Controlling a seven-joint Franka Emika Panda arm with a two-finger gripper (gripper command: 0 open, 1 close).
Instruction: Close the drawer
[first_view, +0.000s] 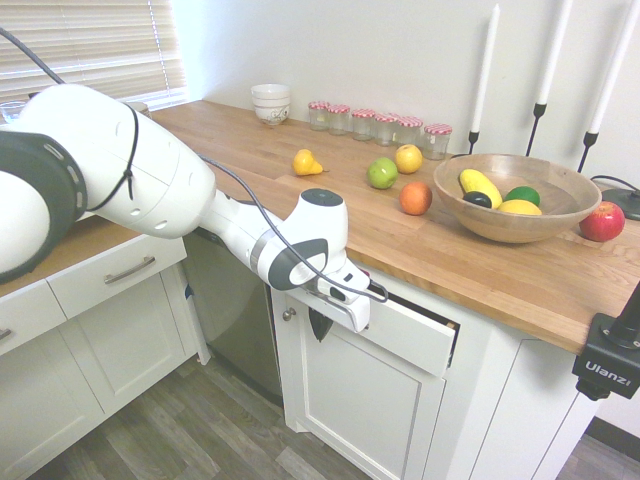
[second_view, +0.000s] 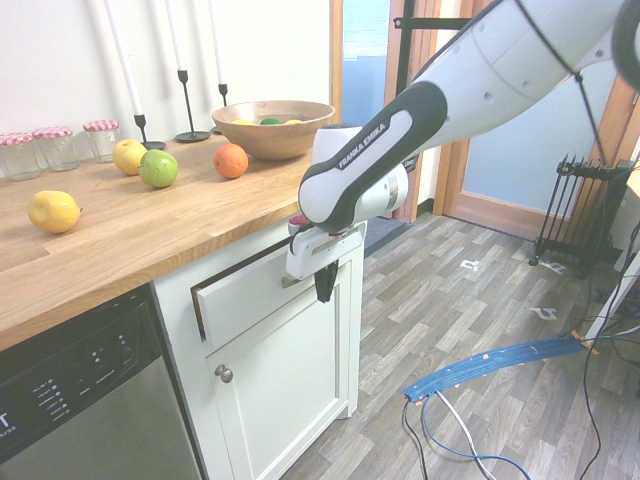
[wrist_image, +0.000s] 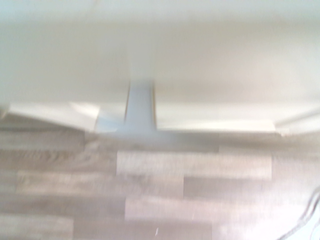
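The drawer (first_view: 412, 336) sits under the wooden countertop with its white front (second_view: 243, 292) pulled out a little, and a dark gap shows along its edge. My gripper (first_view: 319, 326) hangs in front of one end of that front, touching it or nearly so. Its dark fingers point down at the floor. They are shut with nothing between them, which the second exterior view (second_view: 324, 287) also shows. The hand hides most of the drawer's handle. The wrist view is blurred and gives only a white cabinet panel (wrist_image: 210, 75) above the wood floor (wrist_image: 165, 200).
A white cabinet door with a round knob (second_view: 224, 373) is right below the drawer, with a dishwasher (second_view: 80, 400) beside it. On the countertop (first_view: 480, 270) are loose fruit, a wooden fruit bowl (first_view: 517, 196), jars and candlesticks. A narrower white drawer (first_view: 118, 270) sits further along.
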